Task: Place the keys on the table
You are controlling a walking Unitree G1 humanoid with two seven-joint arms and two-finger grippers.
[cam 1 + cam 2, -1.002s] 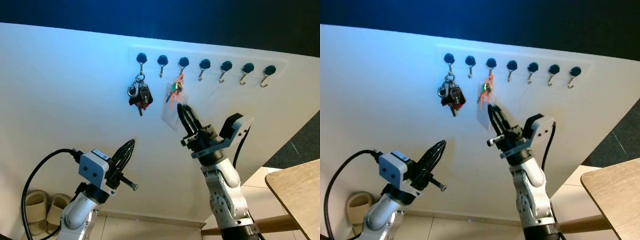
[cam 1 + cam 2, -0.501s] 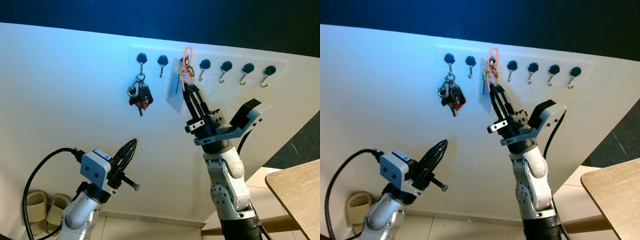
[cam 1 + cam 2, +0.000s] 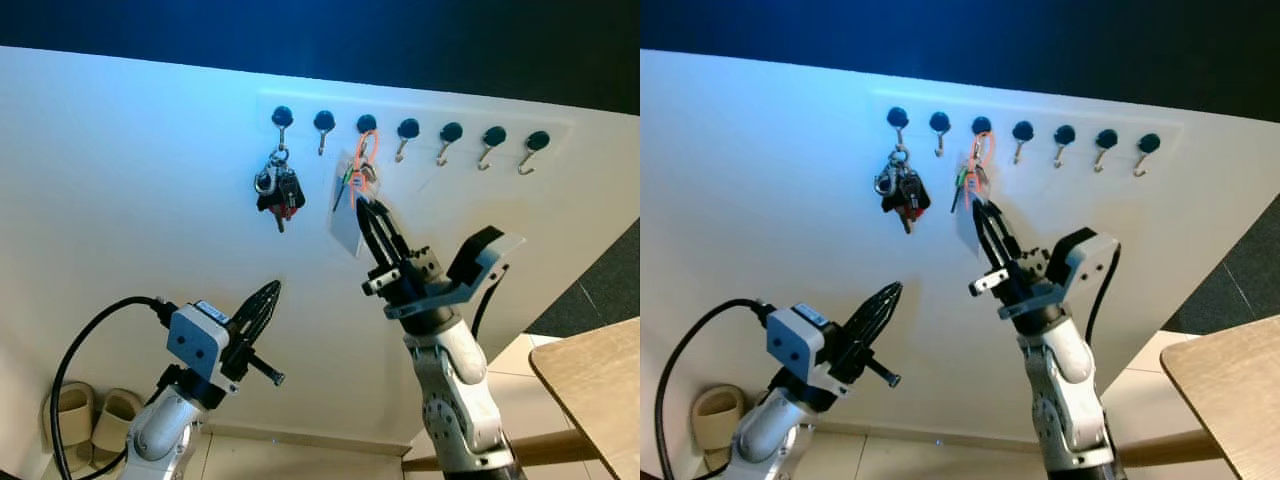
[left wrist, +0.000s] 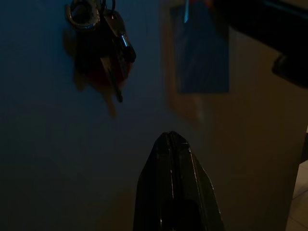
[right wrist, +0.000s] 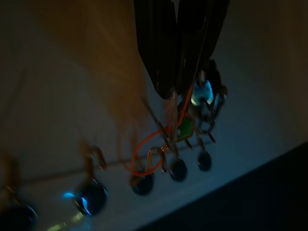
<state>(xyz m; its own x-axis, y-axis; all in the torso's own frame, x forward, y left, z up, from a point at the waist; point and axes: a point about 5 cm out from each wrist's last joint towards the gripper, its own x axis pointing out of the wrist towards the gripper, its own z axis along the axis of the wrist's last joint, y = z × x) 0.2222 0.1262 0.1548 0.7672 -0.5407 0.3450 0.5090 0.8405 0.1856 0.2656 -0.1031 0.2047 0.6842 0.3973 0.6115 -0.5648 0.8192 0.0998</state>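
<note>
A smooth white wall carries a row of seven round dark knobs with thin bent metal hooks. From the first hook hangs a dark bunch of keys with a silver clip and a red tag. The keys for the task hang at the third hook: an orange cord loop, a green tag, small metal keys and a flat clear card sleeve beside them, lying against the wall.

The right gripper reaches up to that bunch, its long black fingers pinched together on the lower part of the orange loop and keys; the right wrist view shows the loop near the hook. The left gripper points at the wall lower down, well apart from both bunches, fingers pressed together with nothing between them.

A rounded wooden table edge shows at the lower right. Beige slippers lie on the floor at the lower left.
</note>
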